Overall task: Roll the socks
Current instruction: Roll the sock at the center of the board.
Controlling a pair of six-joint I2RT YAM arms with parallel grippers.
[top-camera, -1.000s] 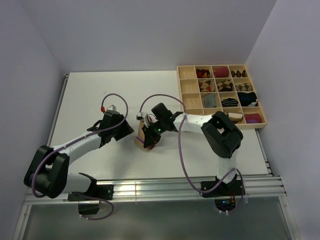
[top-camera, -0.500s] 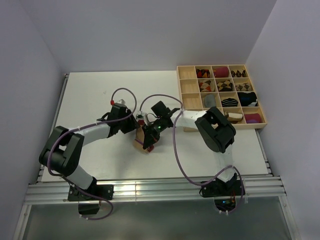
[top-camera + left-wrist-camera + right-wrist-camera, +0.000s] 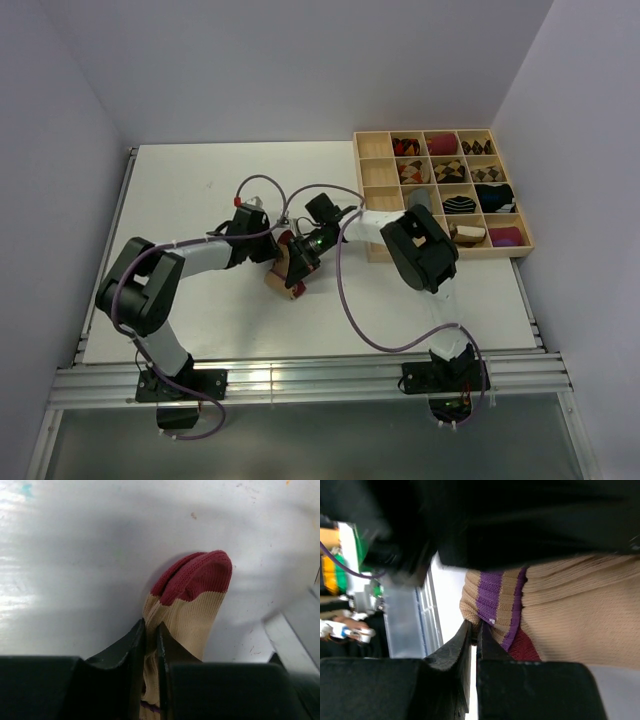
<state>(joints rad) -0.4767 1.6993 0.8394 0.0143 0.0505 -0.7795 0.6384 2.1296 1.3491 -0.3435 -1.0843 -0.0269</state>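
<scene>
White tabletop [image 3: 180, 200] between pale lilac walls, where two black-and-white robot arms meet over a beige ribbed fabric sock with dark-red toe and purple-striped cuff [image 3: 284, 282]. The sock lies near the table's middle, well apart from a compartmented wooden tray [image 3: 375, 172] of rolled sock bundles at right. The left gripper [image 3: 150, 630] has its jaws pinched nearly together on a fold of the sock's foot, apparently to anchor it. The right gripper [image 3: 472, 630] is closed, its tips against the cuff edge, likely placed to start the roll; whether cloth is caught between its fingers cannot be told. The overhead view shows little but arms crowding the sock. The left wrist camera reveals the toe folded up beyond the fingers, and the right wrist camera shows the purple cuff stripes.
</scene>
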